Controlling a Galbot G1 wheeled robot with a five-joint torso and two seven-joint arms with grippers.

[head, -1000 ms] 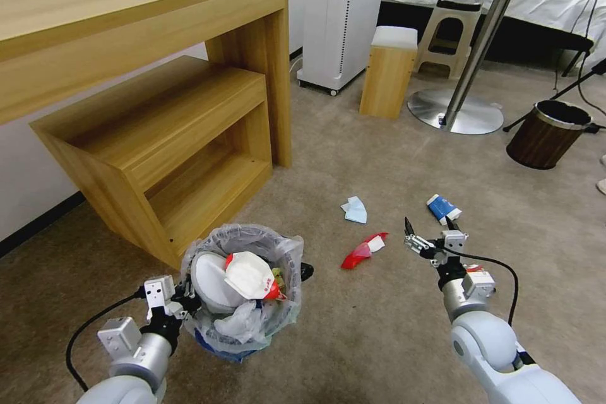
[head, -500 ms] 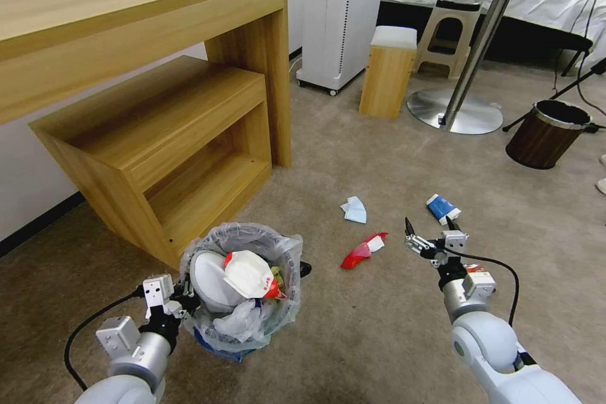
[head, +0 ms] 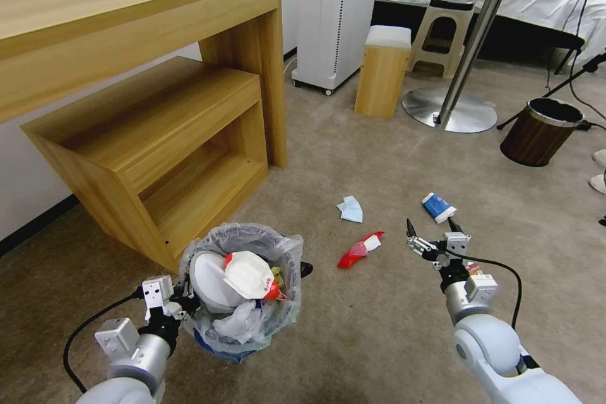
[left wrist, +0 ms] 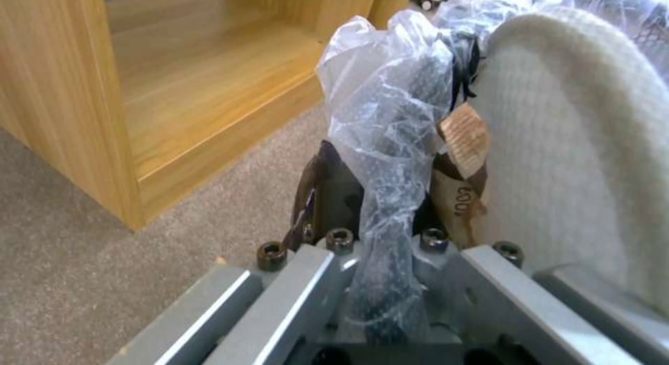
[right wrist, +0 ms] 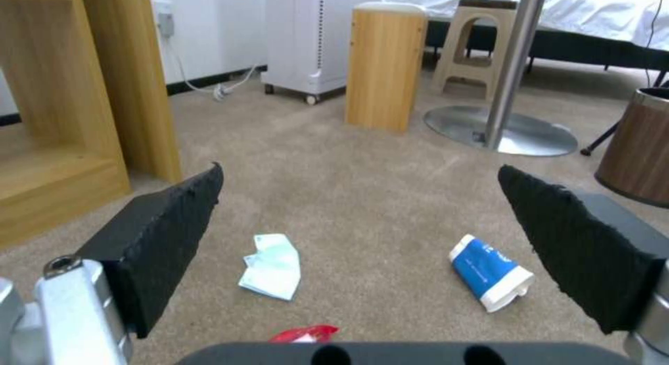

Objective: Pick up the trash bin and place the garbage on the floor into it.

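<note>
so, current state. i have the left claw [head: 183,295] clamped on the rim of the trash bin [head: 243,287]: in the left wrist view the crinkly clear liner is bunched between the fingers [left wrist: 327,192] with the black mesh rim behind it. the trash bin is round, black wire mesh, with a bit of blue showing at its base, and sits low at my left, near the corner of the wooden shelf unit [head: 158,145]. inside i count one white slipper [head: 211,278] with a soft woven texture, one folded white wrapper with a red edge [head: 249,274], and some crumpled clear plastic. a small brown tag beside the slipper carries print i cannot read.

the right claw [head: 430,235] is held above the carpet, its two black, rough-faced, wedge-shaped pads [right wrist: 167,234] spread wide with nothing between them.

three pieces of garbage on the floor ahead of the right claw, all apart from each other:
- one light-blue mask [head: 350,209], flat and folded, farthest toward the shelf unit.
- one red wrapper [head: 358,250], glossy, with a white patch at one end, nearest the trash bin.
- one blue-white paper cup [head: 438,207], lying on its side and squashed; faint writing on the blue part, not legible.

the floor is short-pile beige carpet [head: 353,328]. off to the far right stands a second bin [head: 540,132], brown wood grain with a metal rim.
</note>
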